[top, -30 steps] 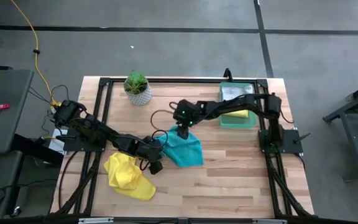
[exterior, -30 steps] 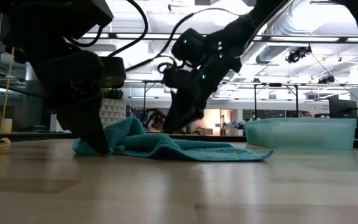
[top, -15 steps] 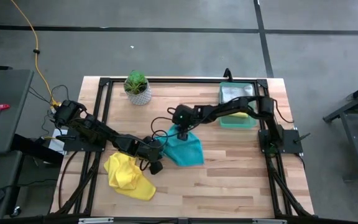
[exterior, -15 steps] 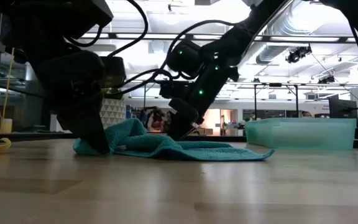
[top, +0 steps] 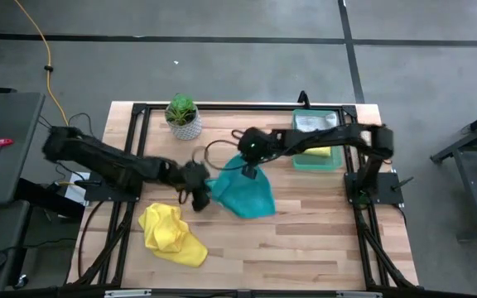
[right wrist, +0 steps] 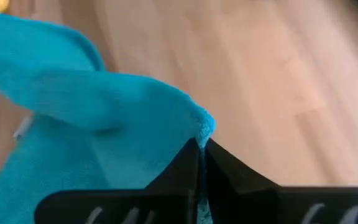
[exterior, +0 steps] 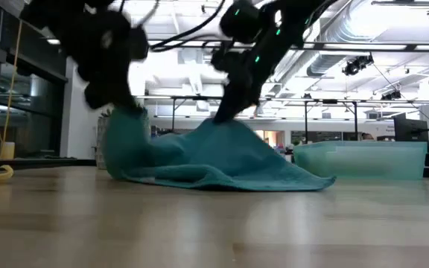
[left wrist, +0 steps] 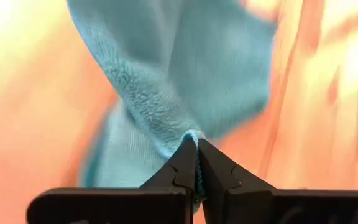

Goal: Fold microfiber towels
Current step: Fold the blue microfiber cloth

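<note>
A wooden table (top: pixel 305 240) inside a black frame fills the overhead view, with two dark robot arms reaching toward its middle. A teal towel (top: pixel 243 192) sits near the centre. A second ago it lay rumpled on the wood; now two of its corners are raised off the surface, and only its trailing edge rests on the table, as the low view shows.

The left gripper (top: pixel 197 180) is clamped on the towel's left corner, as it was a second ago, and has risen with it. The right gripper (top: pixel 249 170) stood open beside the far corner a second ago; its fingers have since closed, and its wrist view shows them pinching the teal fabric.

With both corners held and lifted, the towel looks ready to be stretched out between the grippers before a first fold, which has not yet been made.

A crumpled yellow towel (top: pixel 172 234) lies on the front left of the table, unfolded. A translucent green tray (top: pixel 301 161) at the back right holds another yellow cloth (top: pixel 320 152) and a pale one (top: pixel 309 122). A small potted plant (top: pixel 183 117) stands at the back left.
</note>
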Available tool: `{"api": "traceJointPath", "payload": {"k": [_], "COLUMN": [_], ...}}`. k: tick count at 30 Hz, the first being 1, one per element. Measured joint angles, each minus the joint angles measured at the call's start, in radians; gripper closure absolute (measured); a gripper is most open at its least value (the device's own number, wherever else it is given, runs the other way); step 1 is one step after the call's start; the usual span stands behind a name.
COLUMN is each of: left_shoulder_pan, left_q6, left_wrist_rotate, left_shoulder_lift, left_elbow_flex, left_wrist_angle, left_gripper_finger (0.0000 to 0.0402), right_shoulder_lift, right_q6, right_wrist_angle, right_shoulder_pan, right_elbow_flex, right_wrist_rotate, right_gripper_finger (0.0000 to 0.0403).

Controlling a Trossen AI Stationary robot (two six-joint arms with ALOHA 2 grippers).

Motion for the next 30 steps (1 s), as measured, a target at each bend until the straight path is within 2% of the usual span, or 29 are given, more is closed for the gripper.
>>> {"api": "traceJointPath", "payload": {"k": [4, 8, 13, 18, 21, 24, 26, 30], "left_shoulder_pan": [0.11, 0.245, 0.439, 0.571, 0.577, 0.534, 0.483, 0.349], "left_q6": [0.037, 0.103, 0.208, 0.365, 0.491, 0.557, 0.558, 0.461], "left_wrist_rotate": [-0.052, -0.088, -0.033, 0.035, 0.057, 0.059, 0.056, 0.043], "left_shoulder_lift": [-0.177, -0.306, -0.382, -0.387, -0.388, -0.389, -0.39, -0.361], "left_elbow_flex": [0.001, 0.002, 0.014, 0.122, 0.19, 0.23, 0.232, 0.232], "left_wrist_angle": [-0.017, -0.016, -0.004, -0.127, -0.187, -0.24, -0.281, -0.408], "left_gripper_finger": [0.0401, 0.0401, 0.0401, 0.0401, 0.0401, 0.0401, 0.0401, 0.0401], "right_shoulder_lift": [-0.136, -0.217, -0.291, -0.363, -0.394, -0.405, -0.393, -0.355], "right_q6": [-0.014, -0.062, -0.114, -0.153, -0.156, -0.128, -0.087, -0.014], "right_wrist_angle": [-0.042, -0.071, -0.073, -0.04, -0.066, -0.12, -0.188, -0.236], "right_shoulder_pan": [-0.001, -0.031, -0.073, -0.066, -0.024, 0.031, 0.073, 0.16], "right_elbow_flex": [0.0, 0.0, 0.002, 0.004, 0.004, 0.005, 0.005, -0.055], "right_wrist_rotate": [0.095, 0.191, 0.302, 0.343, 0.378, 0.386, 0.386, 0.404], "right_gripper_finger": [0.0402, 0.0402, 0.0402, 0.0403, 0.0403, 0.0403, 0.0403, 0.0403]}}
